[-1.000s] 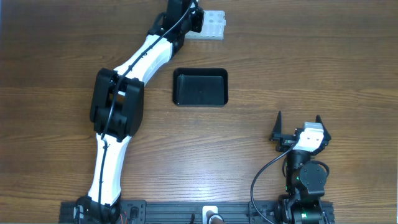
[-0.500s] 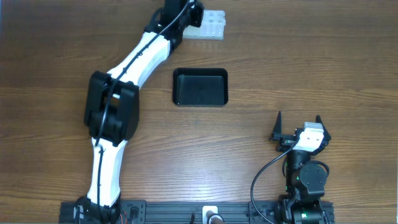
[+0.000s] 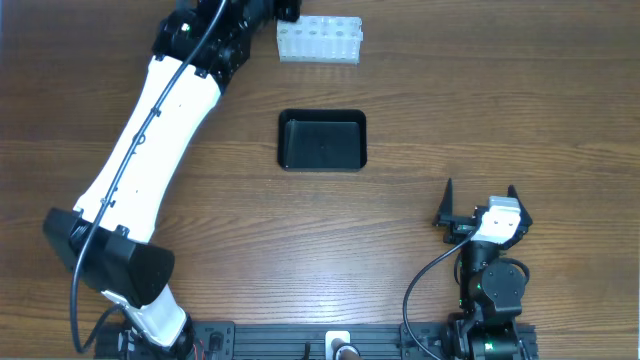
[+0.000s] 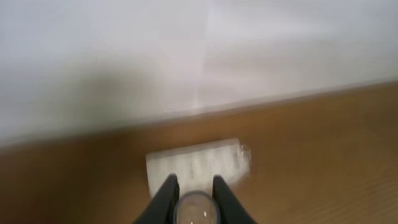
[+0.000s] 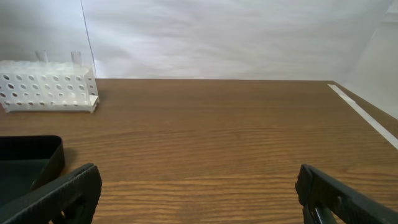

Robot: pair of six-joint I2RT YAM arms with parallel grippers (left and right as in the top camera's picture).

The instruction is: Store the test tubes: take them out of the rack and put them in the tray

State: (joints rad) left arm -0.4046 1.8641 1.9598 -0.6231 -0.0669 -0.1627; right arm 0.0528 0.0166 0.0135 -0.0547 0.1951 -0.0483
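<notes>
The white test tube rack [image 3: 320,41] stands at the far edge of the table, and two clear tubes [image 5: 41,56] poke out of its top. My left gripper [image 3: 284,9] hangs high, just left of the rack. In its wrist view the left gripper [image 4: 196,190] is shut on a clear test tube [image 4: 197,210], with the rack [image 4: 195,165] blurred beneath. The black tray [image 3: 322,140] lies nearer than the rack, with no tubes visible in it. My right gripper [image 3: 480,192] rests open near its base, far from both.
Bare wooden tabletop [image 3: 500,90] stretches to the right of the rack and tray. A white wall rises behind the table's far edge. The left arm's long white link [image 3: 150,130] crosses the table's left side.
The left arm has risen and swung left off the rack, which now shows in full. Its elbow has dropped towards the view's lower left. The right arm is still.
</notes>
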